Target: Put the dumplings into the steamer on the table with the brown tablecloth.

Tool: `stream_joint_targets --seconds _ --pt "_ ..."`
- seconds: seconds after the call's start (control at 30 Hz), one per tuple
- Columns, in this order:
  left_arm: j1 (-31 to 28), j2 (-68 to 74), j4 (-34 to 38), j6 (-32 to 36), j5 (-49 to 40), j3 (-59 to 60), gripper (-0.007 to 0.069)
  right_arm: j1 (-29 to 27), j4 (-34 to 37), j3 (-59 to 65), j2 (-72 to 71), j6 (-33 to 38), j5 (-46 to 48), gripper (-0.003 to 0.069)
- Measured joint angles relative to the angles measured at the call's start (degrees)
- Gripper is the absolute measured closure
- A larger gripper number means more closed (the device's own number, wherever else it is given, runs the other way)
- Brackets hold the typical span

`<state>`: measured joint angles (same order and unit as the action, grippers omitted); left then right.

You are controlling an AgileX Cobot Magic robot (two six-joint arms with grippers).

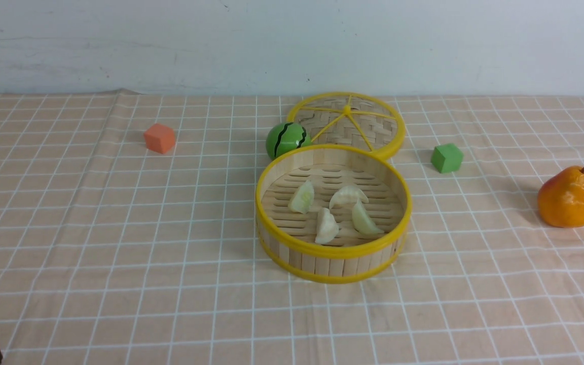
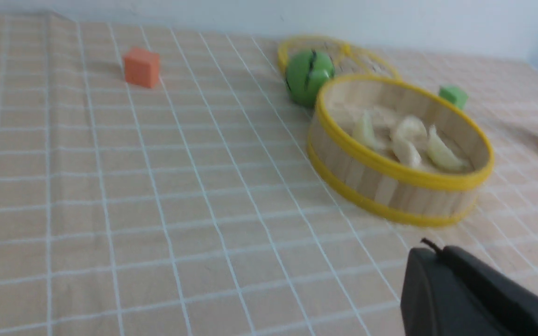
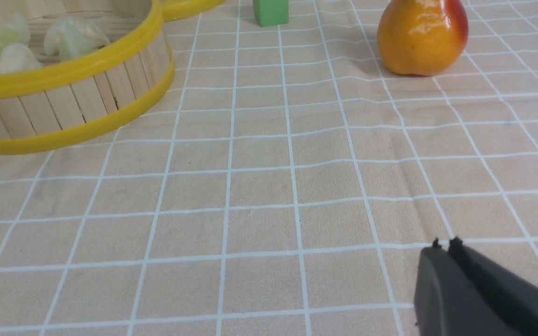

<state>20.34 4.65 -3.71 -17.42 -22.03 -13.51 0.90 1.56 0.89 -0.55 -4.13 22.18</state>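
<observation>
From the front we see four pale, glossy crescent dumplings (image 1: 335, 209) lying inside the round bamboo-slat steamer with yellow rims (image 1: 332, 251) on the peach-brown grid tablecloth (image 1: 119, 228). At the left wrist, our black left gripper (image 2: 430, 249) sits with jaws closed and empty, apart from the steamer (image 2: 390, 186). At the right wrist, our black right gripper (image 3: 444, 247) is likewise closed on nothing, well apart from the steamer (image 3: 63, 112).

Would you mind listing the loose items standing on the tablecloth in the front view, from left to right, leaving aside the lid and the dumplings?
Orange cube → green striped ball → steamer → green cube → pear.
</observation>
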Motion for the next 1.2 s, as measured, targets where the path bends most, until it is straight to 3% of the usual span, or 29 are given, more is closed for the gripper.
stream_joint_targets --seconds 0.2,0.5,0.83,1.2 --pt "-13.5 -5.0 2.5 -0.1 8.4 7.7 0.0638 0.0 0.0 0.0 0.0 0.0 0.0 0.0648" --pt "-22.1 -5.2 3.7 0.2 3.0 14.6 0.0638 0.0 0.0 0.0 0.0 0.0 0.0 0.0641" --pt "-23.3 -5.2 3.7 5.2 1.4 15.2 0.0638 0.0 0.0 0.0 0.0 0.0 0.0 0.0625" --pt "-23.3 -5.2 3.7 5.3 1.5 15.2 0.0638 0.0 0.1 0.0 0.0 0.0 0.0 0.0617"
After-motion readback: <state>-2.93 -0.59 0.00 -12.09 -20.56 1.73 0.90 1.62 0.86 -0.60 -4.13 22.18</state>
